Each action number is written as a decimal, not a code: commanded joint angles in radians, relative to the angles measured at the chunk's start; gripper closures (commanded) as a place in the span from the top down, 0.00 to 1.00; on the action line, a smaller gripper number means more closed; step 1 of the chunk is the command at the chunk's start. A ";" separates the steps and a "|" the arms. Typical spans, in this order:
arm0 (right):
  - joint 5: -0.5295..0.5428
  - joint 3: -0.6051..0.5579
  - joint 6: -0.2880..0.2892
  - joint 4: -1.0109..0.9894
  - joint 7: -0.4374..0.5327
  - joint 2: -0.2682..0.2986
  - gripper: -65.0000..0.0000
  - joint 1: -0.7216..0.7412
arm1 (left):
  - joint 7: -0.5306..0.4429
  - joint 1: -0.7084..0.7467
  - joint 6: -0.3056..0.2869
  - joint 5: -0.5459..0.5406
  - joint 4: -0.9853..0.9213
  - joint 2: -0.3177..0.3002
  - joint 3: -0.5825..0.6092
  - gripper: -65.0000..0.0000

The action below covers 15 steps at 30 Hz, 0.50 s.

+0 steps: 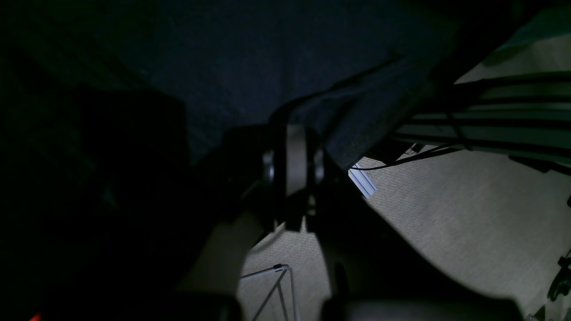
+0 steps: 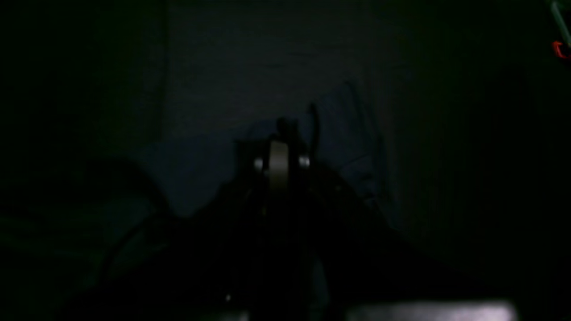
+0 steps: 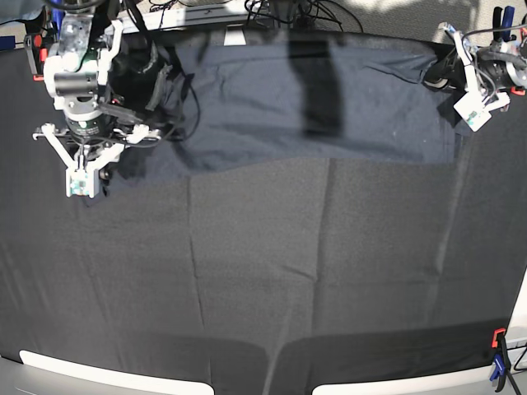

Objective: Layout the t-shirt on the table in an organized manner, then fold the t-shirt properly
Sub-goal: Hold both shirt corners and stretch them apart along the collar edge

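A wide table (image 3: 247,288) draped in creased matte black cloth fills the base view, its pale edge showing along the near side and an orange-and-blue clamp (image 3: 498,355) gripping the near corner on that view's right. Along the far edge lies the t-shirt (image 3: 313,107), dark navy, stretched lengthwise across most of the table's width, its near hem forming a wavy line against the black cloth and a band of shadow crossing its middle. At the far corner on the base view's left, the right arm (image 3: 78,74), white and black, stands over one end of the shirt, its right gripper (image 2: 280,133) pressed together on a bunched fold of the dark fabric; the right wrist view is very dim, but cloth rises around the fingertips. At the opposite far corner, the left gripper (image 1: 294,133) is likewise closed on the shirt's edge, the navy cloth draping over and past its fingers in the left wrist view, with pale carpeted floor (image 1: 446,214) and a metal frame (image 1: 490,120) visible beyond the table's edge.
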 commanded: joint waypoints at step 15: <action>-0.085 0.005 -0.094 -0.161 0.019 0.008 0.00 0.006 | -0.016 -0.002 -0.006 -0.013 0.014 -0.016 -0.010 0.00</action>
